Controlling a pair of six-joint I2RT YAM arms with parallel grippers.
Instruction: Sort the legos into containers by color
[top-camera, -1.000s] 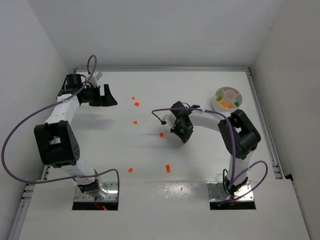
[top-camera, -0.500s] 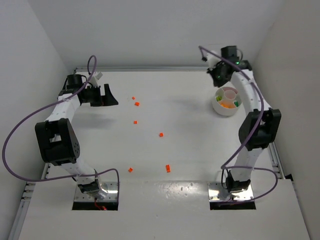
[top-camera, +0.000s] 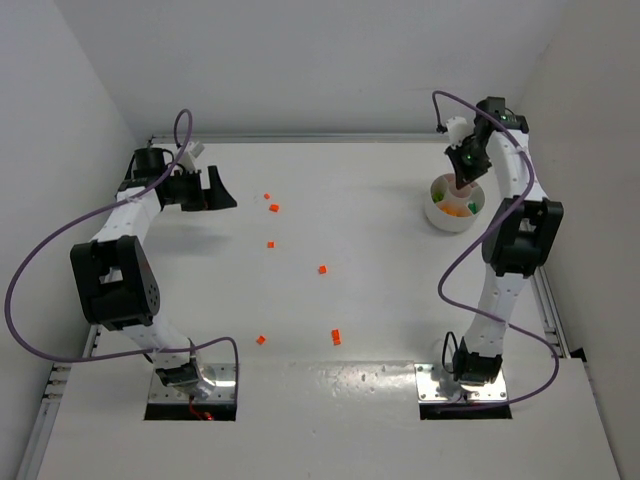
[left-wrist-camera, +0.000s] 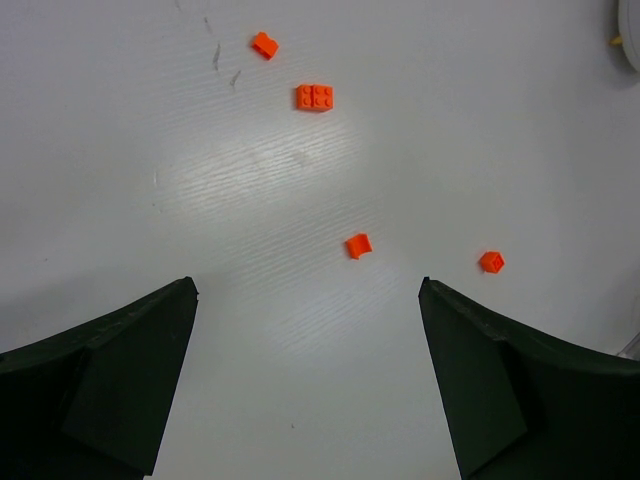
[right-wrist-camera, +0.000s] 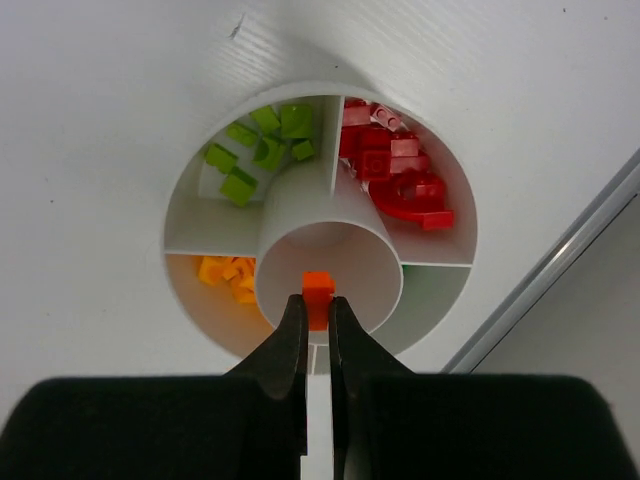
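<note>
My right gripper (right-wrist-camera: 317, 305) is shut on a small orange lego (right-wrist-camera: 318, 288) and holds it above the round white dish (right-wrist-camera: 235, 105), over its central well (right-wrist-camera: 335, 255). The dish holds green legos (right-wrist-camera: 260, 150), red legos (right-wrist-camera: 395, 170) and yellow-orange legos (right-wrist-camera: 228, 275) in separate sections. In the top view the right gripper (top-camera: 466, 168) hangs over the dish (top-camera: 440, 217) at the far right. My left gripper (top-camera: 218, 190) is open and empty at the far left. Several orange legos (top-camera: 322, 269) lie on the table; the left wrist view shows some of them (left-wrist-camera: 315, 97).
A metal rail (top-camera: 520, 215) runs along the table's right edge beside the dish. White walls close in the table at the back and sides. Orange legos lie scattered across the table's middle, two near the front (top-camera: 336, 337).
My right arm has moved from the table's middle to the far right, carrying the orange lego, and now hangs over the dish. The left arm has not moved.
</note>
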